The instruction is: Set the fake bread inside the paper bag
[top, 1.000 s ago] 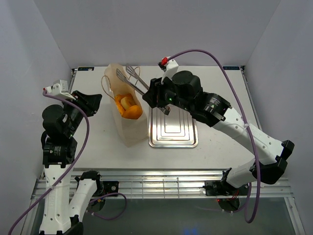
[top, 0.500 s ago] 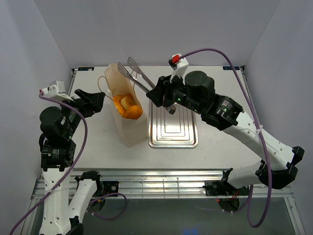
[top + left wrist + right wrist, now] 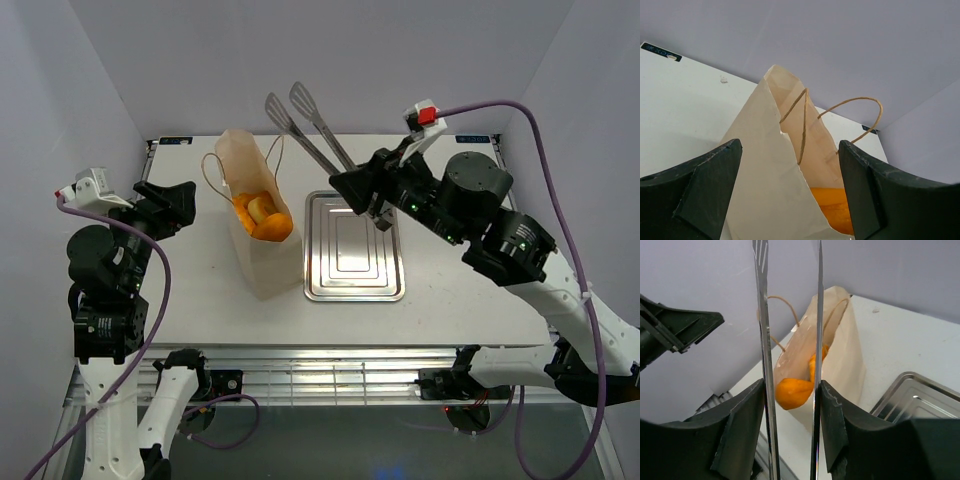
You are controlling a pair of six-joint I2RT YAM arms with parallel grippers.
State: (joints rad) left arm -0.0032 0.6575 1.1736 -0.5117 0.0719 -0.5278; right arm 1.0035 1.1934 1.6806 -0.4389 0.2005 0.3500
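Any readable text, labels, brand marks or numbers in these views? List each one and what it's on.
No legible text in any view.
Small dark sticker at the far-left corner of the white table: pale marks, too small and blurred to read.
Second dark sticker at the far-right corner: also too small to read.
Cream paper bag, silver rectangular tray, metal tongs: no print visible.

Nothing you can read at this moment. On the table [image 3: 200, 290], the far-left sticker [image 3: 659, 51] shows pale characters on a dark strip in your left wrist view, but they are too blurred to make out. From the top camera, the far-right sticker [image 3: 476, 138] is too small to read.
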